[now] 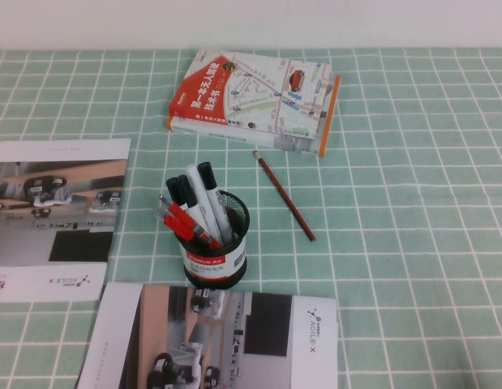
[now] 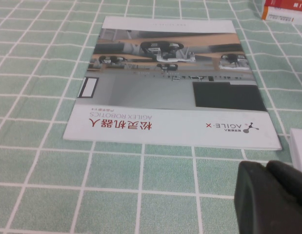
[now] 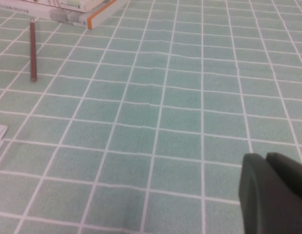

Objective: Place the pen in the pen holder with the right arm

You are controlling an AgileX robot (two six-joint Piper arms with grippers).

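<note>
Resting tilted inside pen holder (image 1: 216,251), pen (image 1: 184,221) needs no move; left tool (image 2: 273,195), right tool (image 3: 275,190) parked apart, both closed and empty.

The tabletop (image 1: 413,267) wears a green cloth ruled in white squares. A stack of books (image 1: 255,101) lies at the far middle — a map-covered one on top. Near it, a thin red-brown pencil (image 1: 284,194) rests slantwise on the cloth. The black mesh pen holder (image 1: 214,247) stands mid-table. One brochure (image 1: 56,219) lies flat on the left, another (image 1: 214,340) at the near edge — just beside the holder's base.
</note>
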